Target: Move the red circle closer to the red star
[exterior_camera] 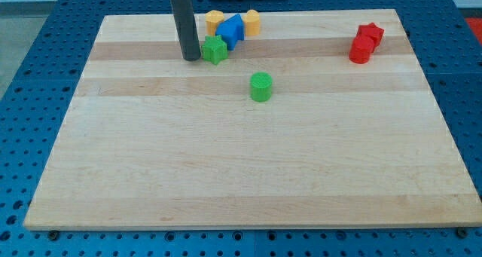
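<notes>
Currently my tip (190, 58) sits at the view's top left, just beside the green star (215, 50), holding nothing, being a bare rod. Red circle (361, 50) lies well apart toward the view's right, already touching the red star (370, 34) above it.

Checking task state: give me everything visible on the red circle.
The red circle is a short, plain red cylinder that looks like painted wood or plastic, standing upright on the wooden board near the view's top right. It sits directly against the red star, on that star's lower left, apparently touching. My tip is far off to the view's left, beside the green star.
</notes>
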`<action>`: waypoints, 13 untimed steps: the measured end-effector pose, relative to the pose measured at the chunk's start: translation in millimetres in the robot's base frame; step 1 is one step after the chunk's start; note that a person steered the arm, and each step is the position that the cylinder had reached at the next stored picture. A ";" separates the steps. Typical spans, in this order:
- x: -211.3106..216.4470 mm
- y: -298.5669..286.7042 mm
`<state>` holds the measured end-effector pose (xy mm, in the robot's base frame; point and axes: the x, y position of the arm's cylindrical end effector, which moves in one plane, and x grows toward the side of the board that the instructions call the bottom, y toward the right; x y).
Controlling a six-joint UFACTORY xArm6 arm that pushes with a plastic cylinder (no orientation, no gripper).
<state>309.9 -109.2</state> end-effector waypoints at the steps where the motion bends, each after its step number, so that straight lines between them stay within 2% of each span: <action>1: 36.4 2.2; 2: 83.7 16.9; 4: 151.1 103.0; 5: 140.0 129.9; 7: 81.4 130.4; 10: 24.6 126.2; 11: 21.9 125.3; 13: 54.5 212.2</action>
<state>364.4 102.9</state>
